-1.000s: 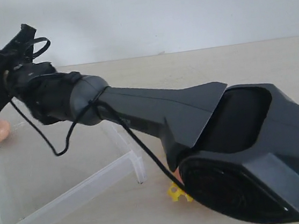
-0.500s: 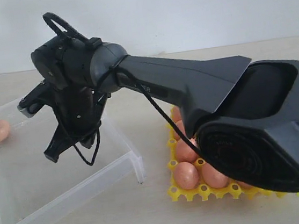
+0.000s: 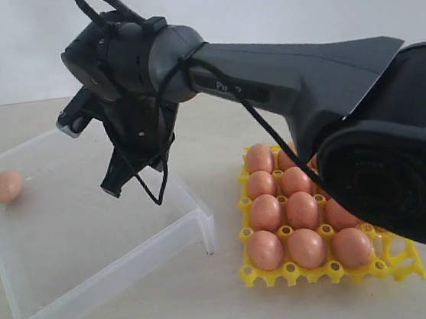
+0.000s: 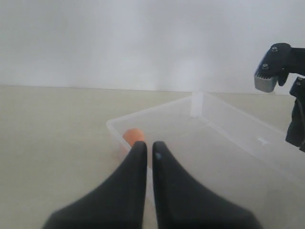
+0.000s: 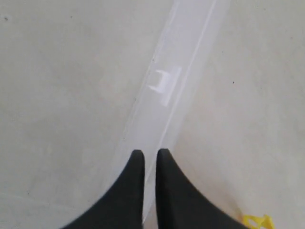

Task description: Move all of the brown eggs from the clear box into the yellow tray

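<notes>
Progress: yellow tray (image 3: 288,275) looked mostly filled; one brown egg (image 3: 6,185) lay in clear box (image 3: 118,272); left claw (image 4: 147,145), right claw (image 5: 147,153) pressed together, empty.

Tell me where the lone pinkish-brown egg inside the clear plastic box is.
In the exterior view the pinkish-brown egg lies near the far-left corner of the shallow clear plastic box, well left of the right gripper above the box.

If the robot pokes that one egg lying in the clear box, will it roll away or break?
It would probably roll: the egg is smooth and oval, lying alone on the flat floor of the clear box. The box's low walls would likely stop it. Since it is an egg, a hard squeeze might crack it.
</notes>
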Controlling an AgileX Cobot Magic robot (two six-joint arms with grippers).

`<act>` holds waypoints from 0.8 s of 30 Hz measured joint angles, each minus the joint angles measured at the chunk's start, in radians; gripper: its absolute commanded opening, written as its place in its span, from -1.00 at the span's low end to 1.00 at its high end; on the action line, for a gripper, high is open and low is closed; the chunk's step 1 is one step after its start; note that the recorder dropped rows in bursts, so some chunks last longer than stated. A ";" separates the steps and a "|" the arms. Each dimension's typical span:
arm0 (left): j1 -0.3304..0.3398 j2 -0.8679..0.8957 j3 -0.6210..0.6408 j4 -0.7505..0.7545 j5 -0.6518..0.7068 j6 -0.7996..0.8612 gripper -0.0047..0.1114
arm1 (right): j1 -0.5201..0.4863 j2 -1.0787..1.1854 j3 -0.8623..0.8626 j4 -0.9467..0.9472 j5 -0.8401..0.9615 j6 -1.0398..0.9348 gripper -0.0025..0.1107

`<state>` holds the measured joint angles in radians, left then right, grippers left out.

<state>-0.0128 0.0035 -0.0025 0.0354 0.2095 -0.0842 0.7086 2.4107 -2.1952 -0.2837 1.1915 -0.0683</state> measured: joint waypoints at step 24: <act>0.000 0.000 0.000 0.000 0.000 0.000 -0.85 | 0.002 -0.190 0.443 0.136 0.013 -0.132 -0.96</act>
<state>-0.0128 0.0035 -0.0025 0.0354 0.2095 -0.0842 0.7109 2.2208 -1.7527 -0.1476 1.2044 -0.2003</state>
